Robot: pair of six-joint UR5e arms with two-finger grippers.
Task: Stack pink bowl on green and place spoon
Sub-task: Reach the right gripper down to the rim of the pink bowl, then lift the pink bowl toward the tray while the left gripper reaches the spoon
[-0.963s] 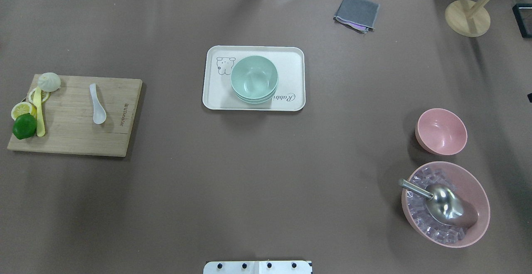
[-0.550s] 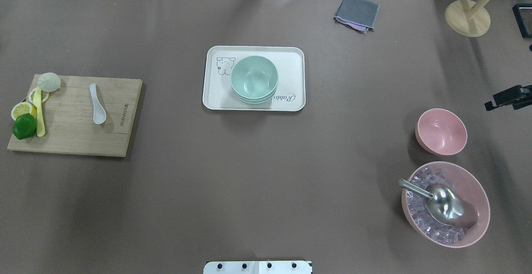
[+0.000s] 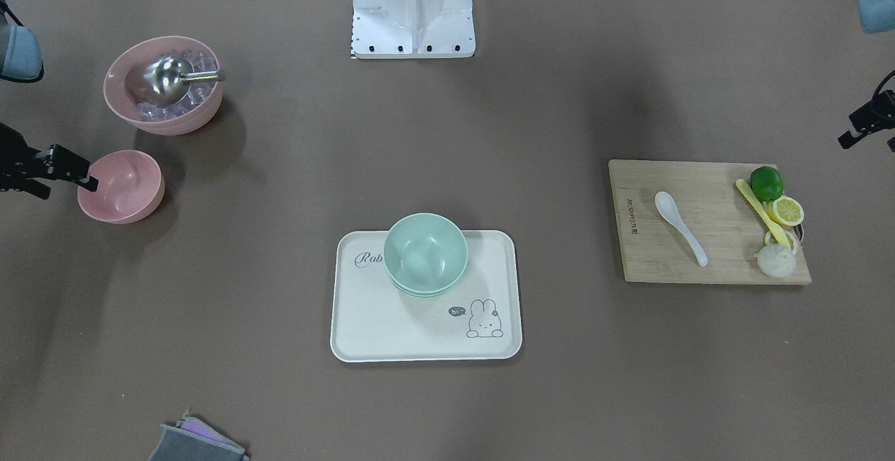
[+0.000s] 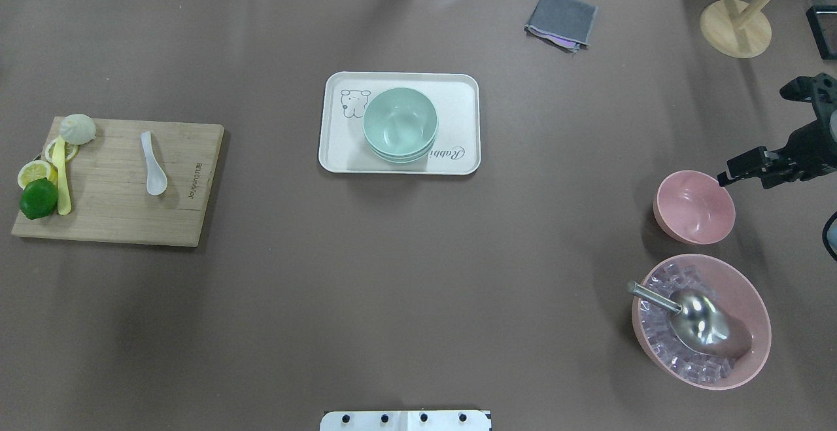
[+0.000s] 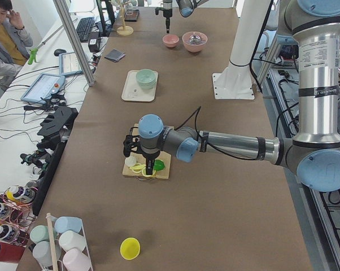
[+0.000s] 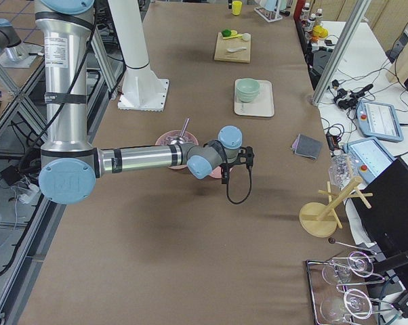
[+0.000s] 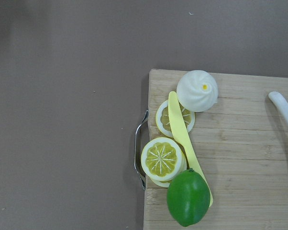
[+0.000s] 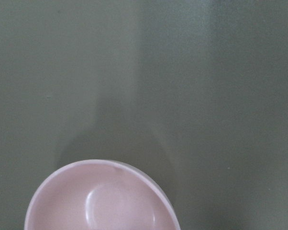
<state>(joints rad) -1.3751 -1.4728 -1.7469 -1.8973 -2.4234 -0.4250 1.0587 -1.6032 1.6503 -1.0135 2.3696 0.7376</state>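
A small pink bowl [image 4: 694, 207] stands empty on the table at the right; it also shows in the front view [image 3: 120, 187] and at the bottom of the right wrist view [image 8: 101, 199]. Stacked green bowls [image 4: 400, 123] sit on a white tray [image 4: 461, 94] at the centre. A white spoon [image 4: 153, 166] lies on a wooden cutting board [image 4: 189, 215] at the left. My right gripper [image 4: 744, 179] hovers at the pink bowl's right rim, open and empty. My left gripper [image 3: 867, 140] hangs open beyond the board's fruit end, apart from the spoon.
A large pink bowl [image 4: 752, 300] of ice cubes with a metal scoop stands in front of the small one. A lime [image 4: 38, 198], lemon slices, a bun and a yellow knife lie on the board. A grey cloth [image 4: 561, 19] and a wooden stand [image 4: 735, 29] are at the back right.
My right gripper has come in from the right edge and moved left to the small pink bowl's rim. Bowls, spoon and tray have not moved.
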